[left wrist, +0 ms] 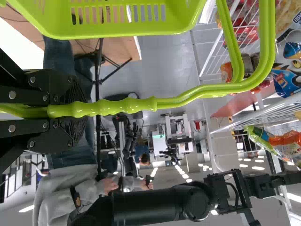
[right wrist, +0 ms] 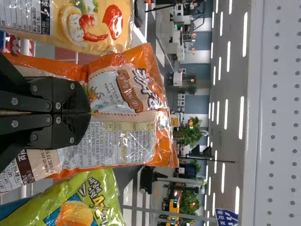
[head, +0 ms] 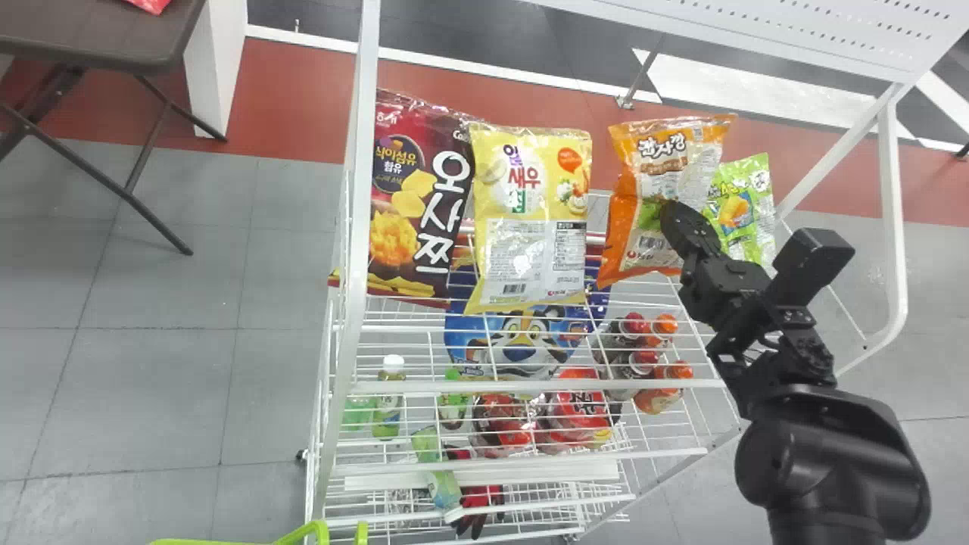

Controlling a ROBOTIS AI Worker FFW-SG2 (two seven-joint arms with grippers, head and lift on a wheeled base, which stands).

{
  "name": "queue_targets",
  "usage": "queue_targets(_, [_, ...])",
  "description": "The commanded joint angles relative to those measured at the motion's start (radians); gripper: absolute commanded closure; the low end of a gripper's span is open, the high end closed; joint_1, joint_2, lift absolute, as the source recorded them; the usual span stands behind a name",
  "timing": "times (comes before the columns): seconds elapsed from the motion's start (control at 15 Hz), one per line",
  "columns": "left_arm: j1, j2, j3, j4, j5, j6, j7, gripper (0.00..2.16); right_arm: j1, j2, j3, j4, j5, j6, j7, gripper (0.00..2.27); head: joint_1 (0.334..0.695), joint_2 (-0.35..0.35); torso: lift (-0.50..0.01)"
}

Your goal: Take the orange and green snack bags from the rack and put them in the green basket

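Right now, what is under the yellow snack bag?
A blue package with a tiger face shows below through the rack's wires; the yellow snack bag hides its upper middle and anything else there.

Black right arm (head: 840, 515) with rounded casings (head: 825, 454), boxy wrist block (head: 811, 261), silver-screwed end effector (head: 671, 215)

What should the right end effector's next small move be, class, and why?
Probably a slight lift, to test the hold: the right end effector has its flat black fingers together and appears to pinch the shiny orange plastic snack bag, while the left end effector grips the handle of the slotted green plastic basket.
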State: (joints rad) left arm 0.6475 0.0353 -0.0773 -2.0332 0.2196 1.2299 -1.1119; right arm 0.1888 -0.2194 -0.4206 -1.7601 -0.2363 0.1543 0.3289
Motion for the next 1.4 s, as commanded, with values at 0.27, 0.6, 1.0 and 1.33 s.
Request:
queue_targets(0.27, [-0.002,0.0,0.002,-0.002,0.003,-0.01,0.0,2.13,0.169,0.054,-0.078,-0.268,-0.149,0.103,0.065,2.23,0.695,-0.35,0.0])
queue_targets(0.6, [-0.012,-0.005,-0.001,-0.002,0.003,-0.01,0.003,2.13,0.281,0.107,-0.168,-0.476,-0.245,0.379,0.124,2.23,0.695,-0.35,0.0])
queue_targets(1.0, [-0.019,-0.009,0.001,-0.002,0.003,-0.01,0.007,2.13,0.371,0.152,-0.213,-0.562,-0.374,0.726,0.239,2.23,0.695,-0.35,0.0])
queue_targets(1.33, [-0.019,-0.011,0.002,-0.007,0.009,-0.01,0.01,2.13,0.429,0.16,-0.213,-0.662,-0.425,0.999,0.308,2.23,0.695,-0.35,0.0])
